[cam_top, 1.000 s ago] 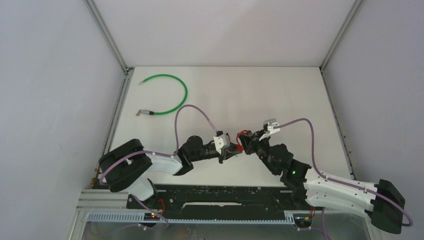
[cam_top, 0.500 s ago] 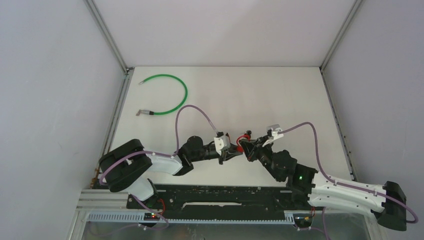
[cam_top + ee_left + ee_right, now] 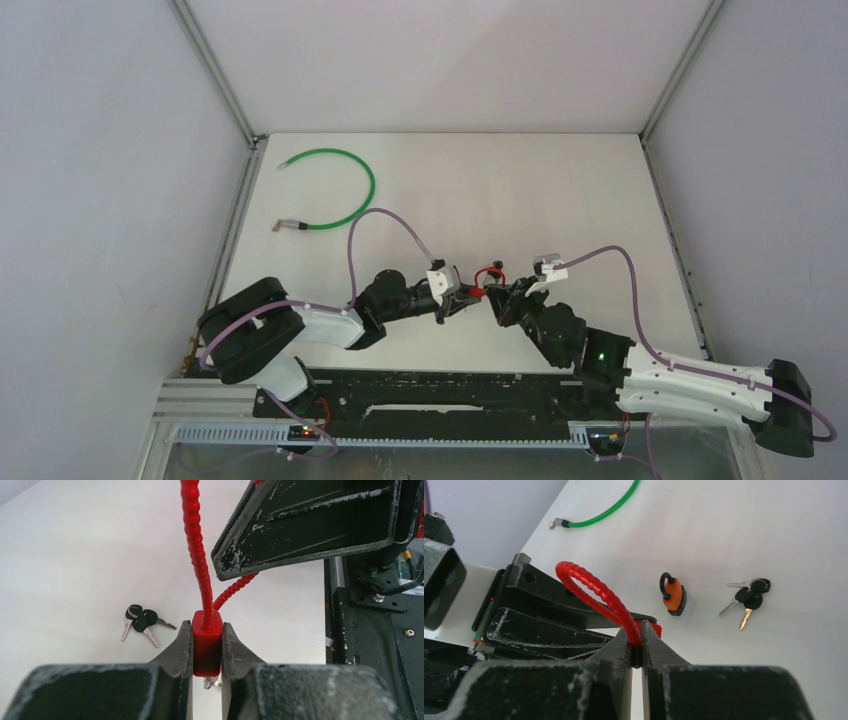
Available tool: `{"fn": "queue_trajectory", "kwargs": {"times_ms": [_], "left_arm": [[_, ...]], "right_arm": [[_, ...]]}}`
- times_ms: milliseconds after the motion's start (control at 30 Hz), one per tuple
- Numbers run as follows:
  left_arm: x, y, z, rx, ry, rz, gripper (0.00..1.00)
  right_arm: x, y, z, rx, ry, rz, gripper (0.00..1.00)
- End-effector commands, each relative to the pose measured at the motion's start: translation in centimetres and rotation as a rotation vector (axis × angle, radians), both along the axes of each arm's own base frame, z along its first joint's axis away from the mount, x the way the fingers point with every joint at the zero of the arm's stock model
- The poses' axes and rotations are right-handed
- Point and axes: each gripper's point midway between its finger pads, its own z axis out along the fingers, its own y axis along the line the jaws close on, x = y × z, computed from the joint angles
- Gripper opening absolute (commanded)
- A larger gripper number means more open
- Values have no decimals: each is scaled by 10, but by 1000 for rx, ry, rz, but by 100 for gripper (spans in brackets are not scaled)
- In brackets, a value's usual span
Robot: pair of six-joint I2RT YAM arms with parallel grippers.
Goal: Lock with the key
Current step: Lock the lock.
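A red cable lock has its block-shaped body (image 3: 207, 645) clamped between my left gripper's (image 3: 207, 626) jaws. A small metal ring hangs under the body. Its ribbed red cable (image 3: 594, 591) loops up, and my right gripper (image 3: 637, 631) is shut on the cable end right by the body. In the top view the two grippers meet tip to tip, left (image 3: 468, 296) and right (image 3: 497, 298), with the red loop (image 3: 488, 272) above them. A bunch of black-headed keys (image 3: 141, 621) lies on the table beyond, also in the right wrist view (image 3: 748, 597).
A small orange padlock (image 3: 673, 595) lies on the table near the keys. A green cable (image 3: 340, 190) with metal ends curves at the far left of the white table (image 3: 560, 190). Grey walls enclose the table on three sides.
My right arm has drawn in lower and a little right, its wrist dropping toward the table. The red loop has shifted slightly. The left arm has held still with the lock body.
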Motion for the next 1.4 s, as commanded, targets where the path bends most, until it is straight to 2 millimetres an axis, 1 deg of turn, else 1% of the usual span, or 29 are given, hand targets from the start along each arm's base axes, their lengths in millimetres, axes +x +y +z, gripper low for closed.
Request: {"fn": "queue_trajectory", "kwargs": {"times_ms": [0, 233, 367, 433, 567, 800, 1100, 1367], "left_arm": [[-11, 12, 183, -554, -383, 1, 0], [-12, 12, 182, -553, -382, -7, 0], [-13, 12, 183, -553, -385, -10, 0], [-14, 12, 182, -552, -384, -14, 0], [-15, 10, 182, -550, -386, -28, 0], [-17, 8, 182, -548, -388, -44, 0], [-20, 5, 183, -548, -390, -67, 0], [-23, 3, 183, -547, -392, -93, 0]], "right_arm": [[-46, -21, -113, -358, 237, 158, 0], [-30, -17, -113, -354, 213, 116, 0], [-28, -11, -117, -355, 220, 132, 0], [-26, -3, -113, -327, 204, 146, 0], [-26, 5, -110, -318, 188, 175, 0], [-19, 7, -112, -298, 206, 200, 0], [-18, 12, -113, -314, 229, 280, 0], [-11, 14, -112, -317, 237, 293, 0]]}}
